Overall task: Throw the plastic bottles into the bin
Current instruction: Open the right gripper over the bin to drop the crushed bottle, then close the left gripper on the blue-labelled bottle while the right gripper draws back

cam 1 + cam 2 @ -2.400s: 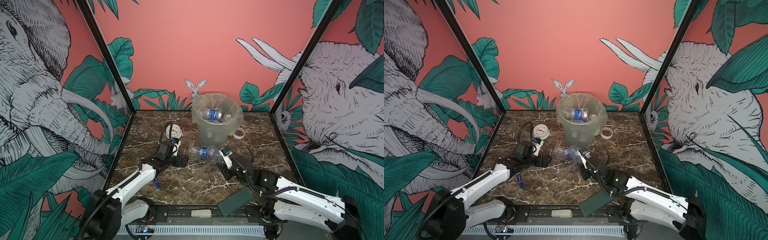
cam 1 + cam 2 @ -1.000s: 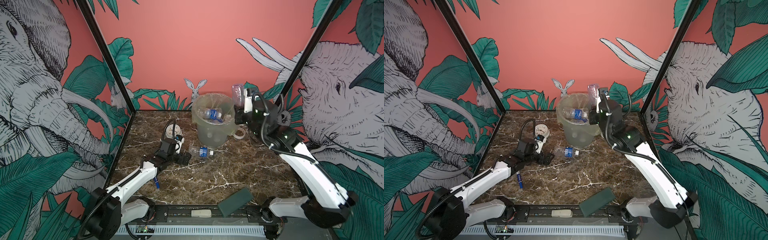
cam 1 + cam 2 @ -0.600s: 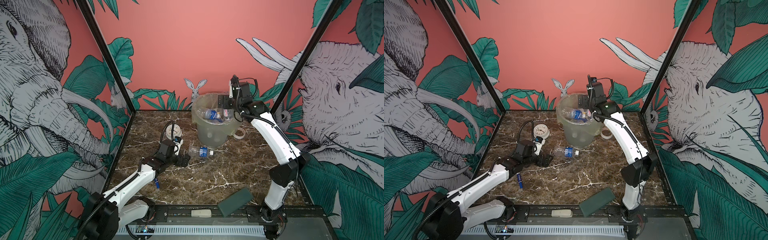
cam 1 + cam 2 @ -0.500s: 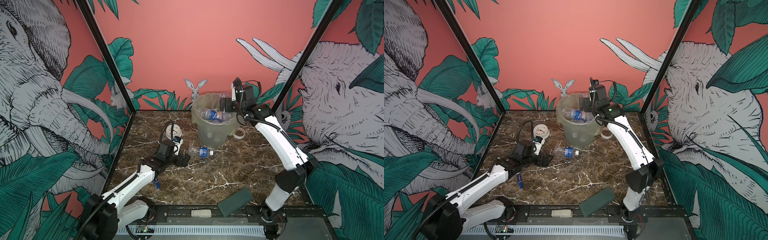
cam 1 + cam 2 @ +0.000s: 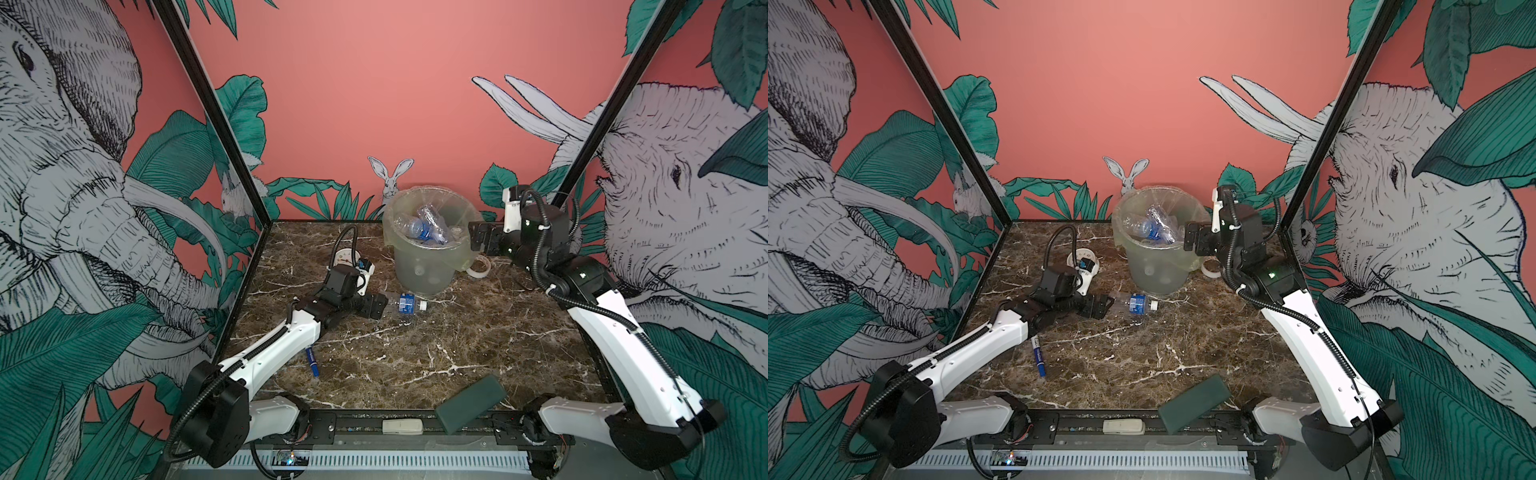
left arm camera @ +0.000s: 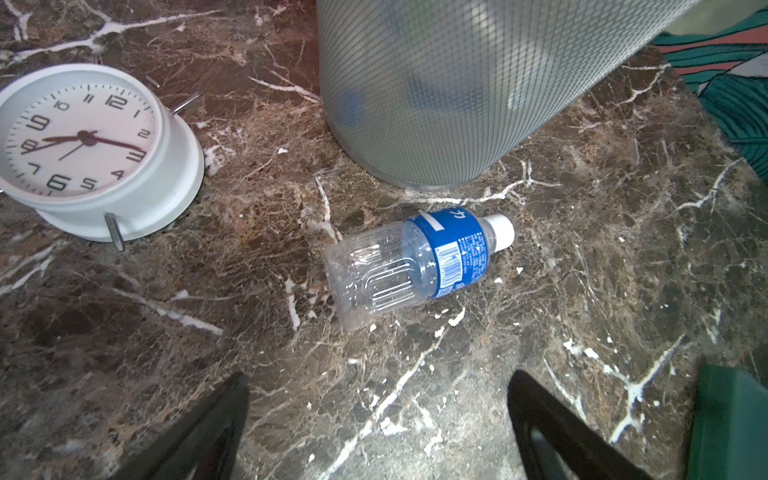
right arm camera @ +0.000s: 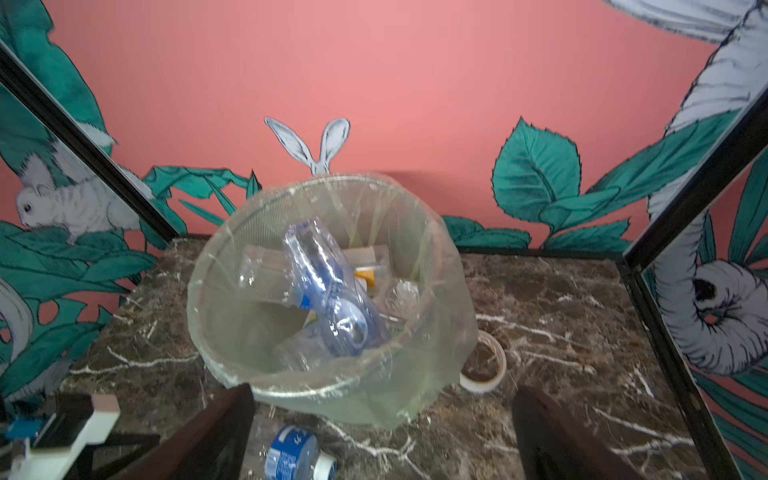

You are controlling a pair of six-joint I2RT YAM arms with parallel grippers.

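Note:
The bin point(image 5: 419, 266) point(image 5: 1154, 270), a grey-green bucket with a bag over its rim, stands at the back of the table and holds several clear plastic bottles point(image 5: 424, 226) point(image 7: 328, 291). One blue-labelled, white-capped bottle point(image 5: 405, 302) point(image 5: 1138, 306) point(image 6: 415, 266) lies on the marble in front of the bin. My left gripper point(image 5: 376, 309) point(image 6: 376, 382) sits low, just left of that bottle, open and empty. Raised beside the bin's right rim, my right gripper point(image 5: 478, 241) point(image 7: 382, 395) is open with nothing in it.
A white clock point(image 6: 83, 137) stands left of the bin behind my left wrist. A white tape roll point(image 5: 480, 266) point(image 7: 484, 365) lies right of the bin. A blue marker point(image 5: 1039, 359) lies by my left forearm, and a dark green block point(image 5: 469, 401) rests at the front edge.
My right gripper opened over the bin and let its bottle fall in, then drew back to the right of the rim. The left arm has barely moved.

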